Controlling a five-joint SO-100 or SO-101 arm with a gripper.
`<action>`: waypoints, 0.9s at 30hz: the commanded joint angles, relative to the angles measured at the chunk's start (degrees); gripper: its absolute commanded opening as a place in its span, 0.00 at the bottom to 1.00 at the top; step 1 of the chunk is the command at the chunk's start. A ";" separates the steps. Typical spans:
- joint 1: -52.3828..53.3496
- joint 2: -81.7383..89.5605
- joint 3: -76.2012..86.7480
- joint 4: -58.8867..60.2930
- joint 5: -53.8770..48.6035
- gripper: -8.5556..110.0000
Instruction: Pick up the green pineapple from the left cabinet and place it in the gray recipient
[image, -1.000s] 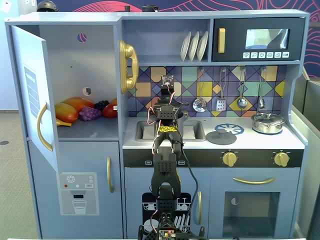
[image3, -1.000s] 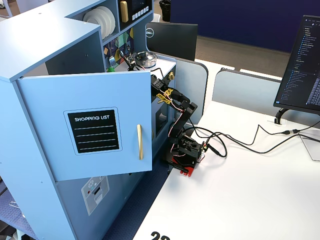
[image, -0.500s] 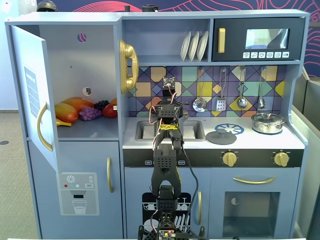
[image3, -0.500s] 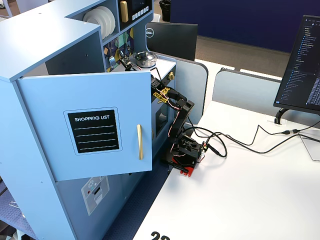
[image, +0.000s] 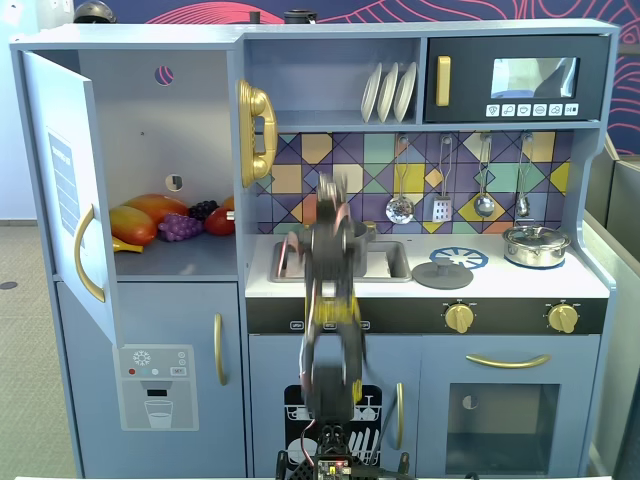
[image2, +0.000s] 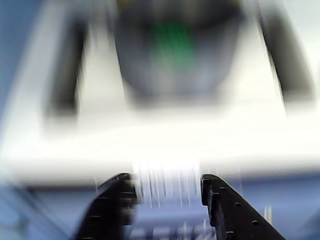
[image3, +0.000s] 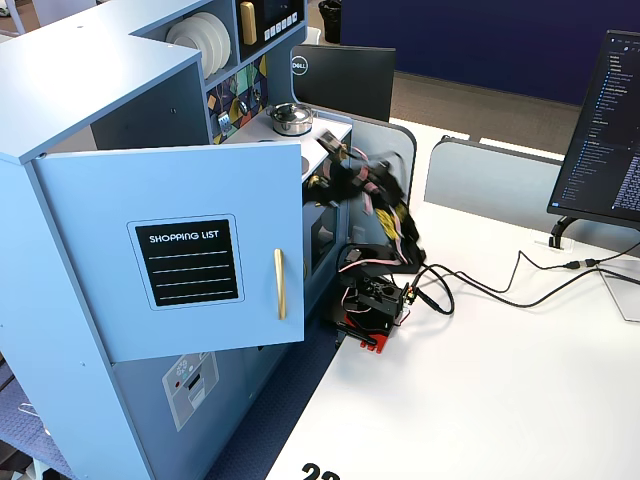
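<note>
Wrist view heavily blurred: tool (image2: 167, 200) empty, 2 fingers (image2: 227, 210) parted with clear gap. Green pineapple (image2: 172, 42) sits as green smear inside gray recipient (image2: 175, 75). Left cabinet (image: 160, 150) door open, orange fruits (image: 140, 222) and grapes (image: 180, 228) on shelf.

My arm (image: 325, 300) is a motion-smeared column in front of the sink (image: 385, 260), blocking the counter's front edge there. The left cabinet (image: 160, 150) stands open, its door (image: 62, 190) swung out at the left edge; the shelf's front strip is bare, with orange fruits (image: 145, 218) and grapes (image: 180, 228) crowding the back. To the right, a flat lid (image: 442, 275) and silver pot (image: 536, 244) occupy the counter.
</note>
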 joint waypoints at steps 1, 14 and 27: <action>-0.88 12.22 24.17 1.41 0.97 0.07; -3.96 25.31 74.97 -10.37 1.85 0.07; -0.53 25.40 74.97 -0.88 7.12 0.10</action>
